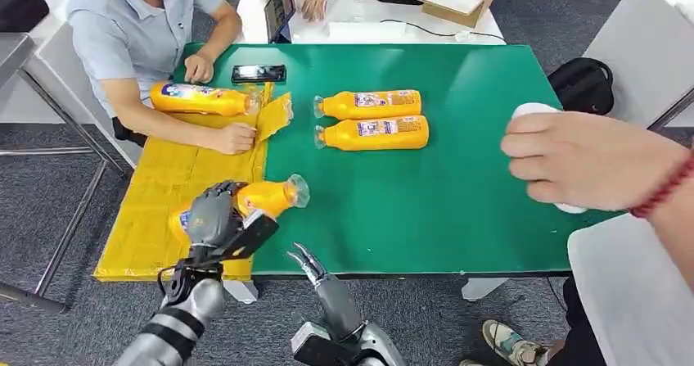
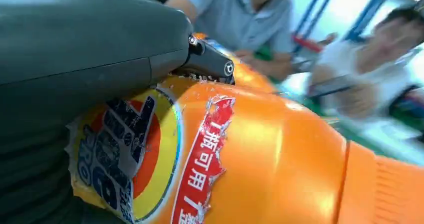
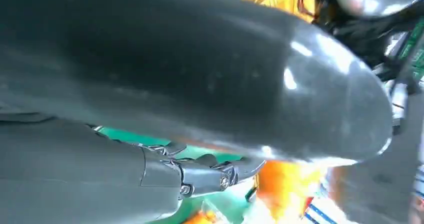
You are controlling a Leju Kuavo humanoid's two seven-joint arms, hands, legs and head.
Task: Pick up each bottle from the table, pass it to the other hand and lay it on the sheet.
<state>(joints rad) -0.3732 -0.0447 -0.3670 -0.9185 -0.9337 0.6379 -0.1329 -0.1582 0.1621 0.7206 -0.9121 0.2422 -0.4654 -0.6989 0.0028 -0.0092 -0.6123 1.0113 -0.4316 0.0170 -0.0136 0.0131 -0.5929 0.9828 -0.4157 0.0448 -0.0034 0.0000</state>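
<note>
My left robot hand [image 1: 214, 219] holds an orange bottle [image 1: 266, 196] at the lower left of the frame, over the yellow sheet [image 1: 164, 190] edge. My right robot hand [image 1: 308, 263] is empty, fingers apart. The bottle could roll off the counter [image 1: 458, 178]. I can't see what's inside it.

Counter [image 1: 458, 186]: green-topped, spanning the middle of the head view.
Phone [image 1: 259, 74]: black, flat on the green at 11 o'clock.
Seated person [image 1: 131, 22]: at 10 o'clock, forearms on the counter.
Near hand [image 1: 573, 157]: at 3 o'clock, red bracelet [image 1: 663, 190], over a white object.
Black bag [image 1: 583, 83]: on the floor at 2 o'clock.
</note>
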